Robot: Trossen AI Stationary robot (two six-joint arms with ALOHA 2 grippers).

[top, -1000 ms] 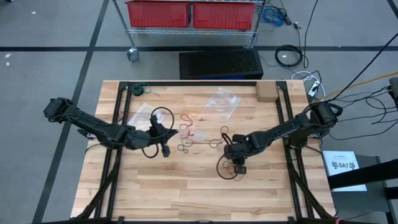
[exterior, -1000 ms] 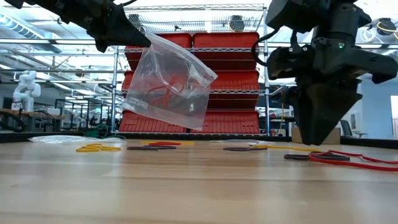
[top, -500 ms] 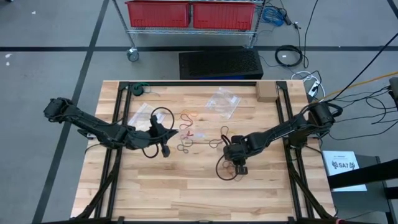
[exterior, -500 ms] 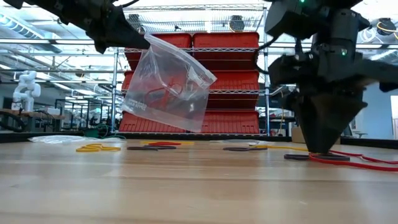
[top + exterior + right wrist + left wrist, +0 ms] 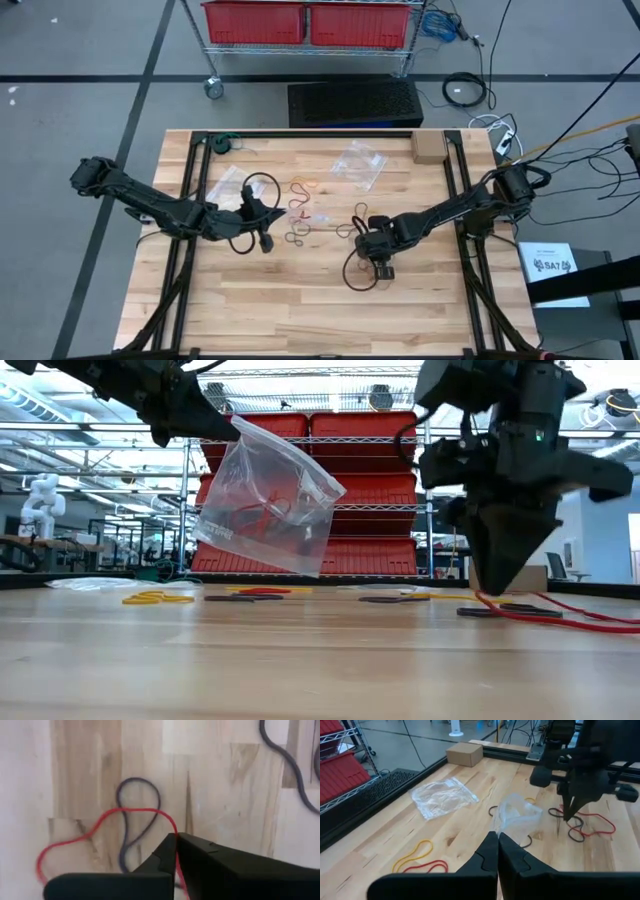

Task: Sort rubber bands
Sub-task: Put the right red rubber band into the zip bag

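Note:
My left gripper [image 5: 218, 422] is shut on a clear plastic bag [image 5: 265, 500] with red bands [image 5: 262, 510] inside, held high over the table's left half. My right gripper [image 5: 493, 590] points down near the table's middle [image 5: 380, 252], shut on a red rubber band [image 5: 100, 827] that crosses a black band [image 5: 140, 815]. Loose yellowish [image 5: 155, 598], black [image 5: 230, 598] and red [image 5: 265, 591] bands lie flat on the wood between the arms [image 5: 300, 215]. The left wrist view shows the bag [image 5: 517, 817] just beyond the shut fingers [image 5: 497, 842]. My left gripper pinches the bag's upper corner [image 5: 238, 428] at its mouth edge, between both fingers. The bag hangs tilted below and beside the fingers, clear of the table. My right gripper pinches the red band's strand [image 5: 172, 831] at the fingertips, from above, pointing down. That end rises off the table to the fingers; the rest [image 5: 560, 622] lies on the wood toward the right.
Two more clear bags lie flat on the table, one near the far edge [image 5: 358, 163] and one by the left frame rail [image 5: 225, 185]. A cardboard box [image 5: 427, 148] sits at the far right corner. Black frame rails [image 5: 190, 200] run along both sides.
My right gripper dipped to the table, then rose a little and moved toward the table's left. The red band's end now rises off the wood to its fingertips. The bag in my left gripper swayed slightly.

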